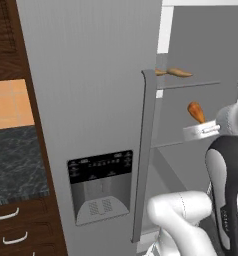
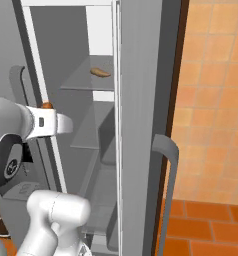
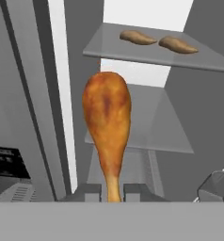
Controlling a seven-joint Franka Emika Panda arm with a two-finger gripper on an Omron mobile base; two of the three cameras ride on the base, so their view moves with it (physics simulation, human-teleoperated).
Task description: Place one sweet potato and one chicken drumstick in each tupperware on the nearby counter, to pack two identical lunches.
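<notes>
A browned chicken drumstick (image 3: 107,117) stands upright in the hand view, its thin bone end pinched between my gripper (image 3: 113,192), which is shut on it. From the left base view the drumstick (image 1: 196,112) pokes up from the white hand in front of the open fridge, and in the right base view just its tip (image 2: 47,105) shows above the hand. Two sweet potatoes (image 3: 138,37) (image 3: 178,44) lie side by side on the upper glass fridge shelf (image 1: 179,73) (image 2: 100,72). The dark marbled counter (image 1: 16,160) is at the far left. The tupperware is out of view.
The closed grey fridge door with its long handle (image 1: 143,155) and water dispenser (image 1: 100,187) stands left of the opening. A bare glass shelf (image 3: 151,122) lies behind the drumstick. The open door's handle (image 2: 166,190) and an orange tiled wall are to the right.
</notes>
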